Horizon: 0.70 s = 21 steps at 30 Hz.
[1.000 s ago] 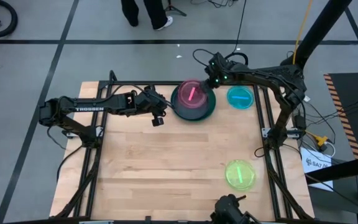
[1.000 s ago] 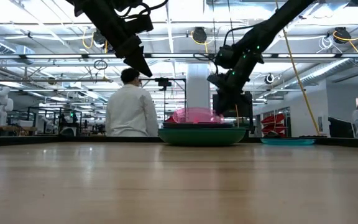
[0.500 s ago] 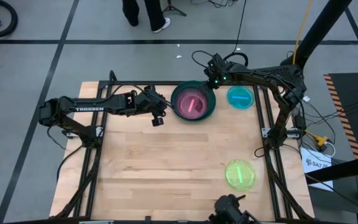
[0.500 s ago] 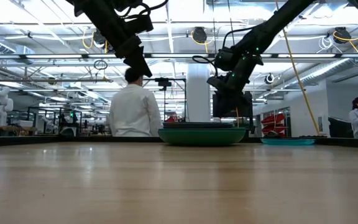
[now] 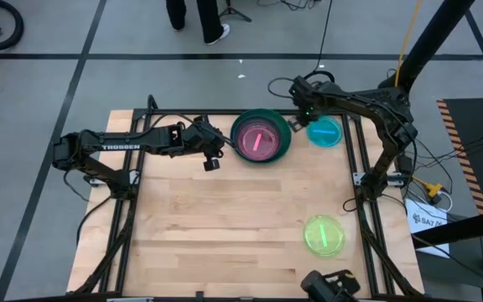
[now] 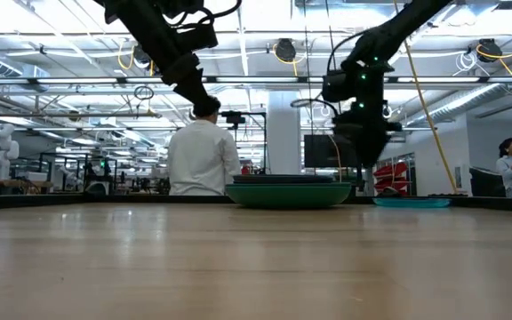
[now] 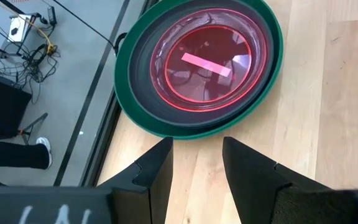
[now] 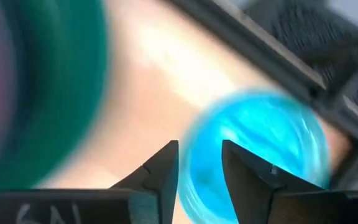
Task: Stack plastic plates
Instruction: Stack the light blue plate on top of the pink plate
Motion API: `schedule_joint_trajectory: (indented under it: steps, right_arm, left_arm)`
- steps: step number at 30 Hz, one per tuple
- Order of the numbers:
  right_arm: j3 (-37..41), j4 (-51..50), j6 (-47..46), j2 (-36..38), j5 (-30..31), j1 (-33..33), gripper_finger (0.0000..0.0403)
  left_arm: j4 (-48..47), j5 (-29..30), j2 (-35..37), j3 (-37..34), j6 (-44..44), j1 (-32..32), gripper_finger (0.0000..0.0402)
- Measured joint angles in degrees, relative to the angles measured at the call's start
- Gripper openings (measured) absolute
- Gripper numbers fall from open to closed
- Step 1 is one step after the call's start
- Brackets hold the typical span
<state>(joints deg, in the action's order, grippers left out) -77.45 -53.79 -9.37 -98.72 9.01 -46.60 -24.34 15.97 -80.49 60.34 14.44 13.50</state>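
Stack (image 5: 262,137) at the worktop's (image 5: 225,218) far edge is mostly built: pink plate (image 5: 258,139) on top, dark plates, green at base. Blue plate (image 5: 325,132) and lime plate (image 5: 324,235) not yet stacked. Right hand (image 5: 302,120) above blue, fingers apart, empty; left hand (image 5: 215,155) beside stack, apart

The pink plate (image 5: 258,138), raised and tilted a second ago, now lies flat in the green stack (image 5: 282,153). The right gripper (image 5: 302,124) has swung off the stack's two o'clock rim toward the blue plate (image 5: 325,132), fingers apparently parted and empty.
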Motion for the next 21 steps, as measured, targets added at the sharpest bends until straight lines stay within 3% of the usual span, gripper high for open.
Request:
schedule_joint_trajectory:
  steps: [5, 13, 21]
  right_arm:
    - [3.16, -2.6, 1.13, -0.54, -0.21, 0.1, 0.0114]
    - [13.84, 3.49, 1.27, -0.54, -0.15, 0.05, 0.0114]
    - [18.16, 9.24, 1.11, -0.52, 0.06, 0.08, 0.0114]
  left_arm:
    - [-0.02, 0.0, 0.0, 0.0, -0.08, -0.01, 0.0147]
    - [-0.84, 0.0, 0.0, 0.0, -0.4, -0.01, 0.0147]
    - [-0.74, 0.0, 0.0, 0.0, -0.43, -0.01, 0.0147]
